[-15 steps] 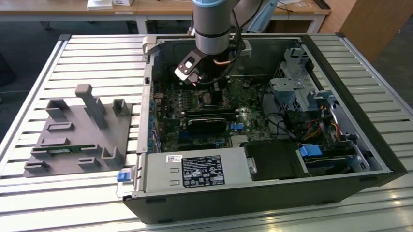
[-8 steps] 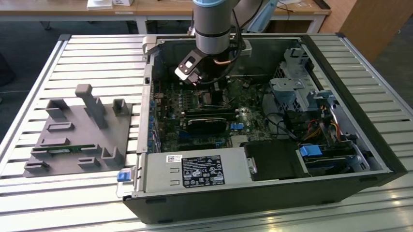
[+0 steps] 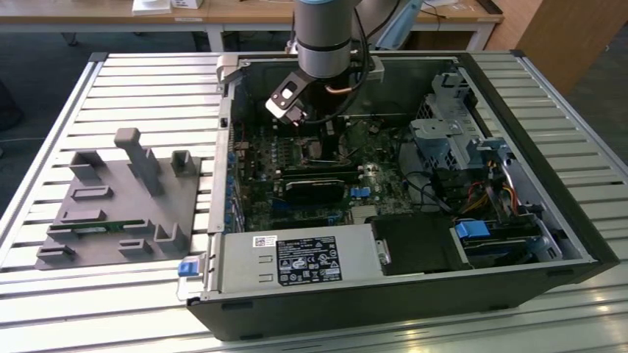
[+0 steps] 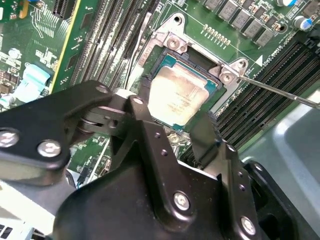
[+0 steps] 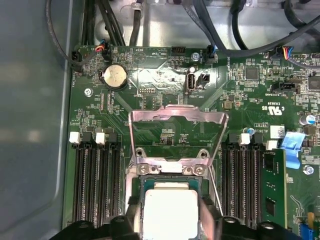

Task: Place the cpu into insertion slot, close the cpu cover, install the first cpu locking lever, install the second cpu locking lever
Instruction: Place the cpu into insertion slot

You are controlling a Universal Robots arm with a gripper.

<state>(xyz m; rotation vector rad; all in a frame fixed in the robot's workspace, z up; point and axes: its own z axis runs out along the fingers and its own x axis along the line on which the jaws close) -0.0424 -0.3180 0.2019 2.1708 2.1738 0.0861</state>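
The open computer case [image 3: 549,220] lies on the slatted surface [image 3: 147,73] with the arm reaching inside. Within it, the cpu [image 4: 177,95] sits flat in the insertion slot [image 4: 192,59], and the cpu cover [image 5: 175,117] stands hinged up at one edge. The claw [image 4: 172,119] straddles the chip; whether it grips it, I cannot tell.

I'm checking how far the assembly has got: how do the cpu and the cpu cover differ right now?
The cpu is a solid silver-grey square; the cpu cover is an open frame with the board showing through its cut-out. The cpu lies flat in the insertion slot; the cpu cover stands swung up, not closed over it. Both are square, silver metal.
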